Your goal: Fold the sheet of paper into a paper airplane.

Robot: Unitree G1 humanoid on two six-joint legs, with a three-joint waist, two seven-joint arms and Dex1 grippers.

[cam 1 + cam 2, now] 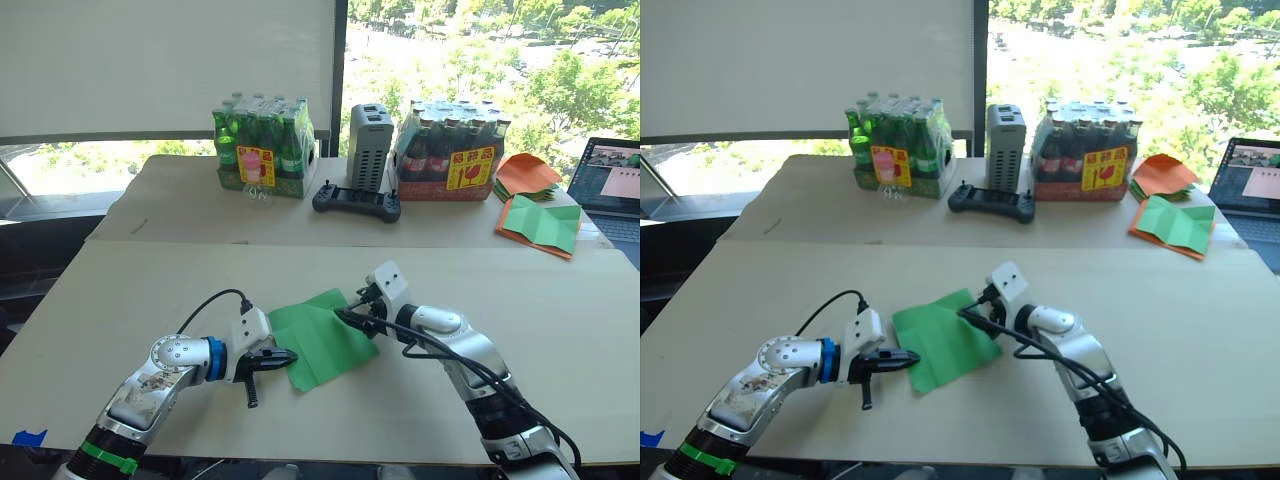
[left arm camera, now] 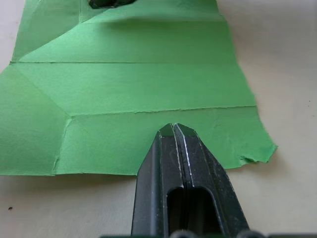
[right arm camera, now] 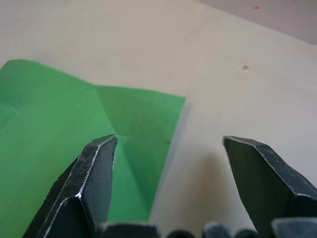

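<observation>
The sheet of paper (image 1: 325, 342) is bright green with several crease lines and lies flat on the near table, one corner pointing away from me. My left gripper (image 1: 290, 356) is shut, its joined tips (image 2: 173, 127) resting over the sheet's near-left edge with nothing visibly between them. At the sheet's right side is my right gripper (image 1: 350, 318), open wide. One of its fingers (image 3: 94, 163) hangs over the paper (image 3: 59, 109) and the other over bare table beside the edge. The paper airplane is not formed; the sheet is flat.
On the far table stand two shrink-wrapped bottle packs (image 1: 262, 148) (image 1: 450, 150), a grey device (image 1: 370, 145) and a black controller (image 1: 356, 201). Folded orange and green sheets (image 1: 538, 222) lie at back right beside a laptop (image 1: 612, 185). Blue tape (image 1: 28, 437) marks the front-left edge.
</observation>
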